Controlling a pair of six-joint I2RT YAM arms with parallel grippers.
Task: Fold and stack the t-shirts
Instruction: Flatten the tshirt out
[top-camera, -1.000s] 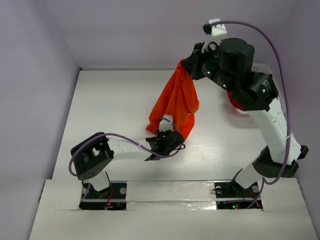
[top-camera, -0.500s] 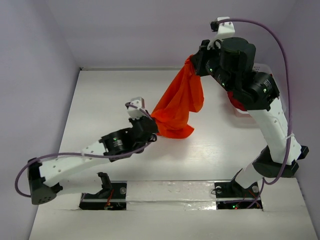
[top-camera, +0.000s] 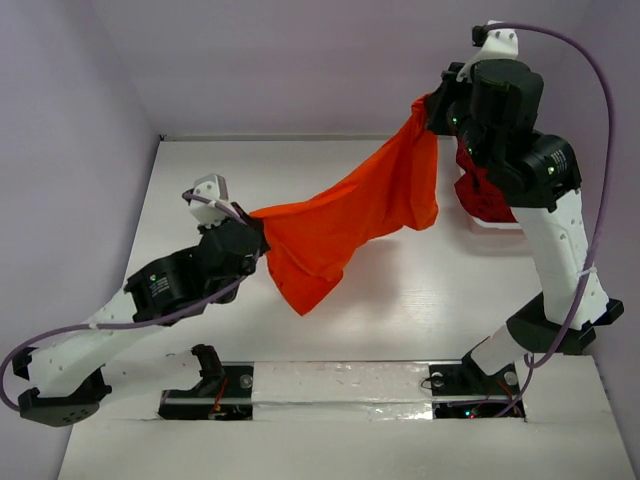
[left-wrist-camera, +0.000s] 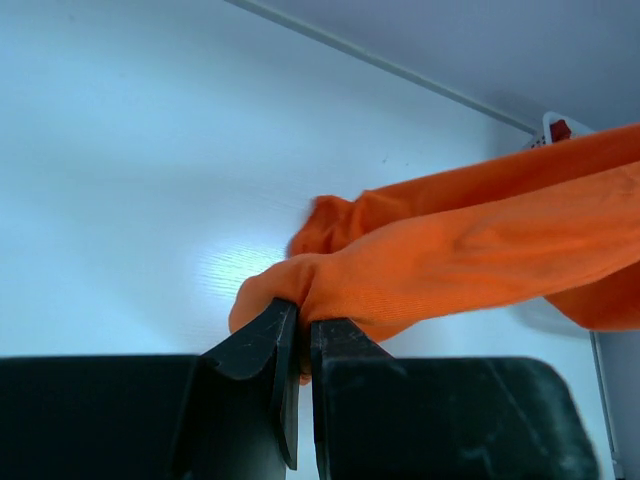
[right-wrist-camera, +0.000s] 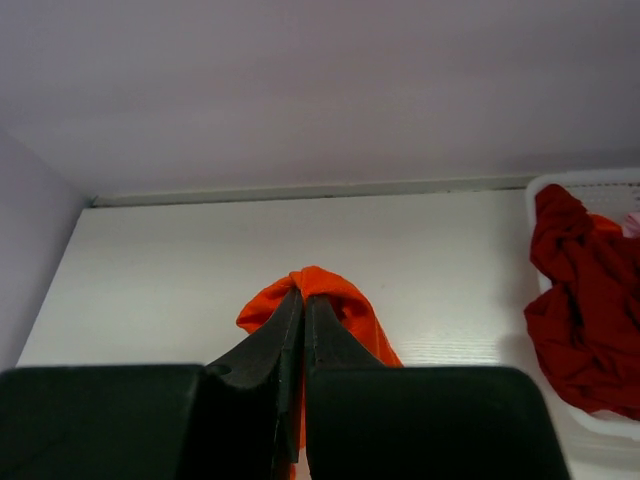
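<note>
The bright orange t-shirt (top-camera: 350, 215) hangs in the air, stretched between my two grippers above the table. My left gripper (top-camera: 258, 218) is shut on its left end, well above the middle-left of the table; the cloth (left-wrist-camera: 450, 255) bunches at my closed left gripper (left-wrist-camera: 303, 318). My right gripper (top-camera: 428, 108) is shut on the other end, raised high at the back right, with a fold of the orange cloth (right-wrist-camera: 350, 305) pinched at the tips of the right gripper (right-wrist-camera: 302, 296). A loose part of the shirt droops down in the middle. Dark red t-shirts (right-wrist-camera: 580, 300) lie in the basket.
A white plastic lattice basket (right-wrist-camera: 535, 190) stands at the back right of the table, partly hidden behind my right arm in the top view. Lilac walls close off the back and both sides. The arm bases sit at the near edge.
My left gripper has pulled its end of the orange t-shirt leftward. My right gripper has moved right, so the shirt went from a hanging bunch to a wide stretched span.
</note>
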